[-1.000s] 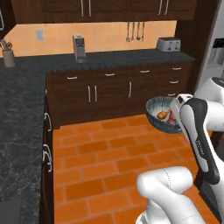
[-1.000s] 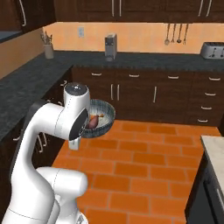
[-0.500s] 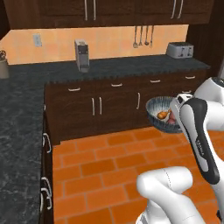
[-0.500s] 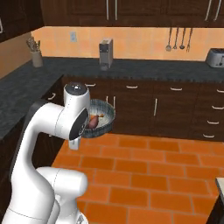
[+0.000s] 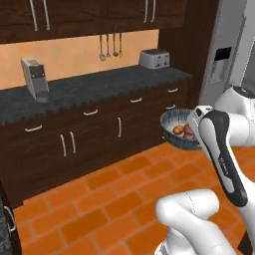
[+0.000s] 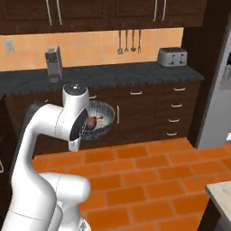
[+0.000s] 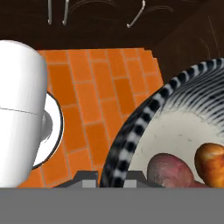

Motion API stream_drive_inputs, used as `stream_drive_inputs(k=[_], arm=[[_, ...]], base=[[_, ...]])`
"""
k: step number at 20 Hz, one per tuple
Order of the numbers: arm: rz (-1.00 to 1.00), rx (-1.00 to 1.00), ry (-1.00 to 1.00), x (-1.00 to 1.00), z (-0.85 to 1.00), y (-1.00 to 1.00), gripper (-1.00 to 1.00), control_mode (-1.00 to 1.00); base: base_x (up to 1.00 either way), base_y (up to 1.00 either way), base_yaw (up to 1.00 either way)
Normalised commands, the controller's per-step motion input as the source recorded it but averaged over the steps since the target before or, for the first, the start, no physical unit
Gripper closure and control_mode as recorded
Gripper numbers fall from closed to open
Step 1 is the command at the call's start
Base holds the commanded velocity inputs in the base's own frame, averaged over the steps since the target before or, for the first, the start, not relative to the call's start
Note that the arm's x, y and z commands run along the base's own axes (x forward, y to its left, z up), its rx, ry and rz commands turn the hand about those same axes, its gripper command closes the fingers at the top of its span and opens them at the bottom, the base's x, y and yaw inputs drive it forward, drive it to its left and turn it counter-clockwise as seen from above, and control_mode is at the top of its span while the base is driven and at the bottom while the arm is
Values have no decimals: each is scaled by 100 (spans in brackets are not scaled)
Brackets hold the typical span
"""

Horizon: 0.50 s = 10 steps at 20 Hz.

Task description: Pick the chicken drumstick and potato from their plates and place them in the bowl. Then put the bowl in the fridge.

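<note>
My gripper (image 7: 110, 178) is shut on the rim of the dark ribbed bowl (image 7: 144, 117), one fingertip on each side of the rim. The bowl (image 5: 175, 142) hangs in the air in front of the lower cabinets, above the brick floor. Inside it lie the reddish-brown potato (image 7: 169, 169) and the orange-brown chicken drumstick (image 7: 211, 160), side by side. From the right base view the bowl (image 6: 104, 118) sits partly behind my upper arm, with the potato (image 6: 91, 122) visible. The grey fridge (image 5: 233, 47) stands at the far right, its dark dispenser panel (image 5: 220, 64) facing me. The plates are out of view.
A dark counter (image 5: 94, 89) runs along the back wall with a toaster (image 5: 154, 59) and a tall grey appliance (image 5: 35, 77). Utensils (image 6: 128, 41) hang on the orange wall. Dark drawers (image 6: 173, 110) stand beside the fridge (image 6: 220, 97). A pale counter corner (image 6: 222, 195) juts in at lower right.
The whole scene has slid left in both base views, so the base has turned right. The fridge has come into view. The bowl stays held in the same place relative to the arm.
</note>
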Motion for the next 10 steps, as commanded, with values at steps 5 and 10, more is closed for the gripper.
stream_drive_inputs(k=[5, 10], arm=[[0, 0, 0, 0, 0, 0, 100, 100], [0, 0, 0, 0, 0, 0, 100, 100]], base=[[29, 9, -86], [53, 6, -66]])
